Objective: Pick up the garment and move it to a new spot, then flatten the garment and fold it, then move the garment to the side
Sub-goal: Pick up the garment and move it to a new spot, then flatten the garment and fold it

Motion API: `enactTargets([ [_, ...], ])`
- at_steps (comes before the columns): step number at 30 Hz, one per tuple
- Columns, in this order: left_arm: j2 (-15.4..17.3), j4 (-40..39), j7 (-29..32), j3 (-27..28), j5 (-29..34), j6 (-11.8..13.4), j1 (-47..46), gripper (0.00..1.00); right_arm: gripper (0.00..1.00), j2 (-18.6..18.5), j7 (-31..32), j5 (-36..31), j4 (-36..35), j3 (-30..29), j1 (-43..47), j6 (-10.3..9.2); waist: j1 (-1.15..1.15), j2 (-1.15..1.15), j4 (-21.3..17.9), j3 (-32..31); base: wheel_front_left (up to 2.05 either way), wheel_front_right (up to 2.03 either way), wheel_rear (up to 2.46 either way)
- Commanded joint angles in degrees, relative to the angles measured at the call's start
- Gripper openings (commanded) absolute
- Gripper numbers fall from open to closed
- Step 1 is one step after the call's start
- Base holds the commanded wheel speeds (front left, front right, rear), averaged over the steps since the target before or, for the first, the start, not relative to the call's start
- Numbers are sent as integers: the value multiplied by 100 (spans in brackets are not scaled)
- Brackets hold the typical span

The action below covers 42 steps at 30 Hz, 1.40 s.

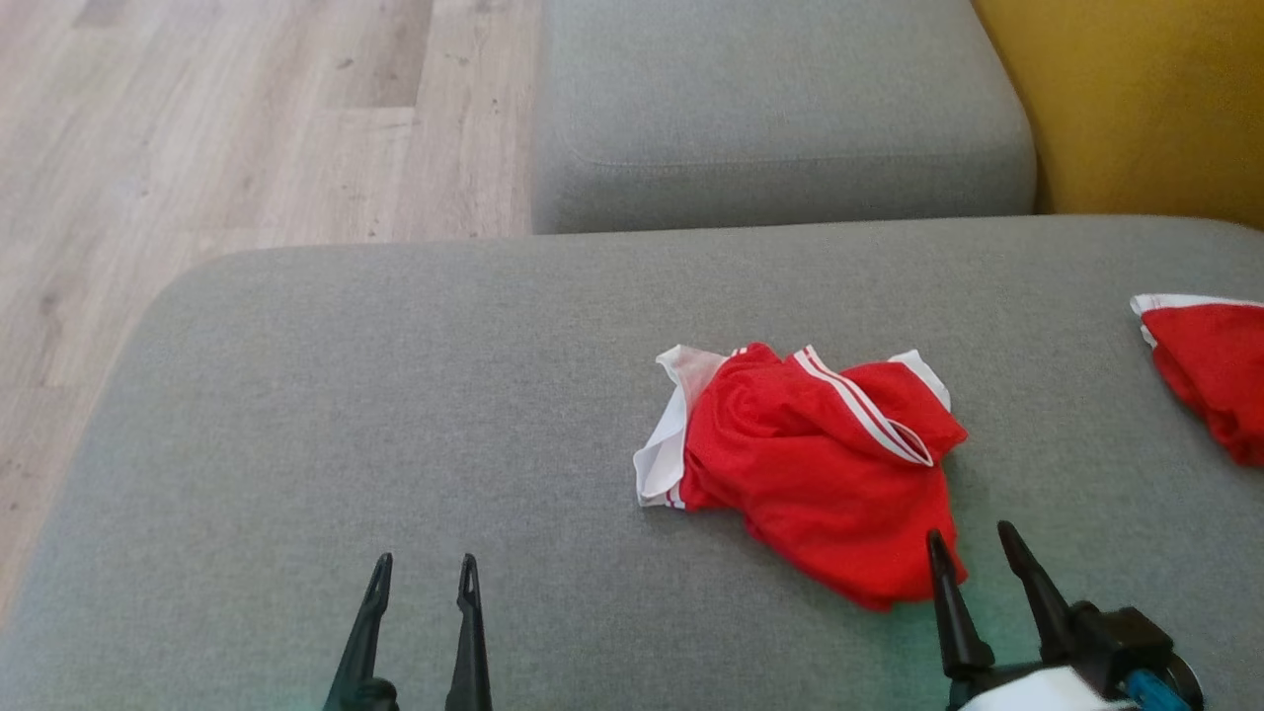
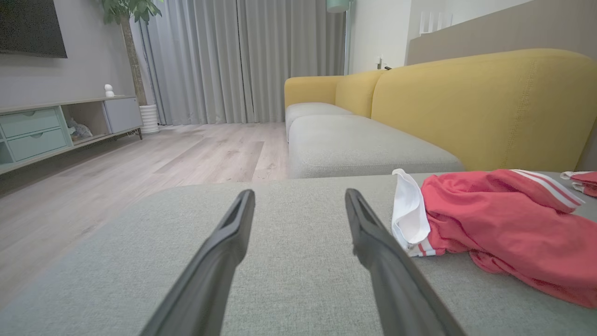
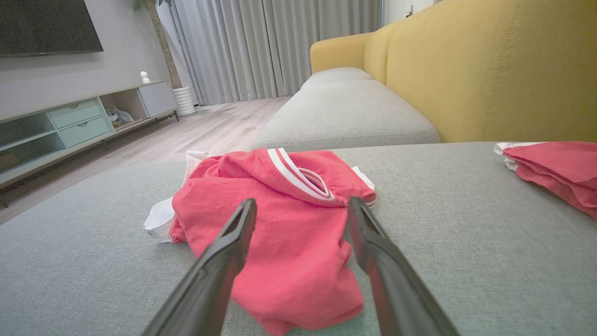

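A crumpled red garment (image 1: pixel 820 464) with white trim and stripes lies on the grey cushion (image 1: pixel 395 395), right of its middle. My right gripper (image 1: pixel 973 538) is open at the garment's near edge, its fingers empty; in the right wrist view the garment (image 3: pixel 280 233) lies just beyond the open gripper (image 3: pixel 301 205). My left gripper (image 1: pixel 425 565) is open over bare cushion, well to the left of the garment. In the left wrist view the garment (image 2: pixel 503 219) sits to the right of the open gripper (image 2: pixel 298 196).
A second red and white garment (image 1: pixel 1210 375) lies at the cushion's right edge. Another grey seat cushion (image 1: pixel 780 109) lies beyond, with a yellow sofa back (image 1: pixel 1145 99) to the right. Wooden floor (image 1: pixel 197 128) lies past the cushion's left edge.
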Motion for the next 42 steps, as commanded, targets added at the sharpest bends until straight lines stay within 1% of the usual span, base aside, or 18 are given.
enactTargets([
  [1, -36, -242, -53, 171, 38, 46, -198, 100, 100, -17, -22, -59, -233, 63, -174, 39, 1, 0, 23, -37, 0, 0, 0],
  [7, -36, -273, -53, 179, 53, 57, -133, 100, 100, -5, -22, -51, -273, -34, -76, 39, 1, 0, 32, -82, 0, 0, 0],
  [29, -37, -289, -53, 70, 145, 65, -160, 100, 100, -2, -22, 14, -263, -11, -82, 39, 1, 0, -63, -74, 0, 0, 0],
  [33, -37, -309, -53, 48, 121, 78, -175, 100, 100, -2, -22, 4, -295, 23, -99, 39, 1, 0, -192, -42, 0, 0, 0],
  [36, -37, -281, -53, -32, 101, 39, -268, 100, 100, -2, -22, -9, -360, 75, -116, 39, 1, 0, -378, 19, 0, 0, 0],
  [40, -37, -186, -53, -242, 162, -44, -540, 100, 100, -2, -22, -51, -461, 133, -166, 39, 1, 0, -794, 137, 0, 0, 0],
  [42, -37, -37, -53, -427, 259, -147, -758, 100, 100, -2, -22, -33, -530, 174, -191, 39, 1, 0, -1010, 198, 0, 0, 0],
])
